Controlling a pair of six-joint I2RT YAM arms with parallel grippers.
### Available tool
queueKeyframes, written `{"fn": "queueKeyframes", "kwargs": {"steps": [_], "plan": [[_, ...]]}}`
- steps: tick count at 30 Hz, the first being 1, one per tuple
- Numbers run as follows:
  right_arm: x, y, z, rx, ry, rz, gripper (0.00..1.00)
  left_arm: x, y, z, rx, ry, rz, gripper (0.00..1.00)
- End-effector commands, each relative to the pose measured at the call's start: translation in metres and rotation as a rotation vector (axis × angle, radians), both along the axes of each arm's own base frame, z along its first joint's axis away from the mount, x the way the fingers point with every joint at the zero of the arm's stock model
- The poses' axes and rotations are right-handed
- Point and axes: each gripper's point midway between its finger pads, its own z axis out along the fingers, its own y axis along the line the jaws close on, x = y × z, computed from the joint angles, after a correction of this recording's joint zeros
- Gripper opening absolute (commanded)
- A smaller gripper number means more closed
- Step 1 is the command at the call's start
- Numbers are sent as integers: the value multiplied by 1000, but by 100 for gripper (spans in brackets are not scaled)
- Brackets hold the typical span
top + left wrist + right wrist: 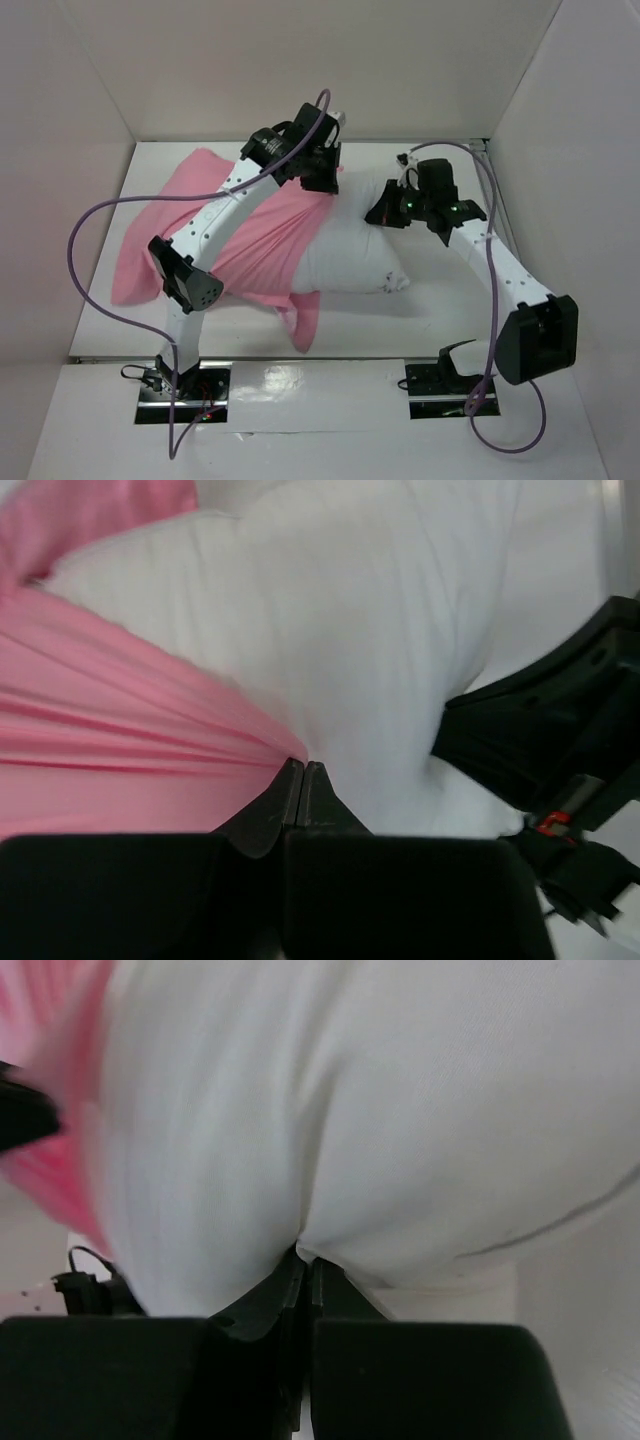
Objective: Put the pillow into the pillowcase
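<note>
While our left gripper (303,768) pinches the pillowcase (120,750) edge, we clamp the pillow (400,1110) in our right gripper (305,1256).

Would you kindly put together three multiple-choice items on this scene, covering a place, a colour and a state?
1. In the top view, the pillowcase covers which end of the pillow? A left B right C neither
2. The pillowcase is: A blue B pink C green
3. The right gripper is: A wide open B shut on the pillowcase C shut on the pillow
Answers: 1 A, pink fabric overlaps the white left end; 2 B, pink in every view; 3 C, it pinches white fabric.
</note>
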Motion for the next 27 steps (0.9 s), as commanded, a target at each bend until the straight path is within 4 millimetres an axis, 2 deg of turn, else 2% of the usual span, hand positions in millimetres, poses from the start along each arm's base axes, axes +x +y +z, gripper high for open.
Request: {"fn": "queueKeyframes", "kwargs": {"steps": [1,2,3,5,6,7,8,9,10,11,12,13,14,16,17,18,19,20,21,22,23,24,25,26,27], "plan": [[-10,33,135,219,-340,109,0,-52,-93,138,-533,-186,-348,0],[-12,37,125,214,-313,105,0,-53,-94,137,-543,-180,-351,0],[-26,49,102,211,-263,123,0,-53,-95,130,-539,-157,-343,0],[-30,57,68,184,-213,96,0,-48,-98,112,-512,-127,-329,0],[-40,59,32,157,-143,93,0,-45,-96,89,-472,-71,-290,0],[-52,68,18,145,-114,111,0,-43,-97,73,-452,-30,-261,0],[-53,68,0,109,-88,93,0,-41,-96,61,-431,-13,-248,0],[-60,70,-18,76,-50,95,0,-38,-92,39,-386,13,-215,0],[-67,78,-19,69,-53,119,0,-39,-86,38,-373,15,-187,0],[-73,78,-28,51,-34,122,0,-38,-81,33,-350,16,-164,0],[-75,80,-25,56,-37,122,0,-35,-75,27,-324,8,-134,0],[-83,84,-29,51,-28,142,0,-29,-69,31,-315,-17,-123,0],[-86,85,-24,59,-40,151,0,-29,-65,27,-295,-17,-123,0],[-92,92,-16,71,-58,176,0,-25,-59,37,-298,-33,-104,0],[-90,93,-11,70,-79,184,2,-18,-54,34,-281,-35,-90,0],[-98,92,-14,48,-54,212,12,-21,-51,33,-267,-29,-94,0],[-97,93,-4,42,-70,221,30,-17,-46,33,-248,-42,-68,5],[-98,91,-3,3,-92,240,49,-19,-42,35,-232,-54,-73,13],[-102,81,-2,-54,-92,213,76,-23,-36,37,-221,-51,-66,33],[-100,74,5,-74,-118,189,82,-22,-30,40,-201,-68,-51,45],[-97,68,19,-81,-157,165,85,-23,-25,41,-186,-78,-46,51],[-94,53,38,-95,-230,101,87,-24,-20,41,-171,-79,-32,60],[-93,42,45,-114,-249,60,88,-26,-9,43,-144,-90,-3,73],[-83,21,64,-128,-302,-83,88,-27,-3,46,-133,-102,14,75],[-88,18,67,-102,-284,-104,85,-27,4,44,-110,-103,33,79]]}}
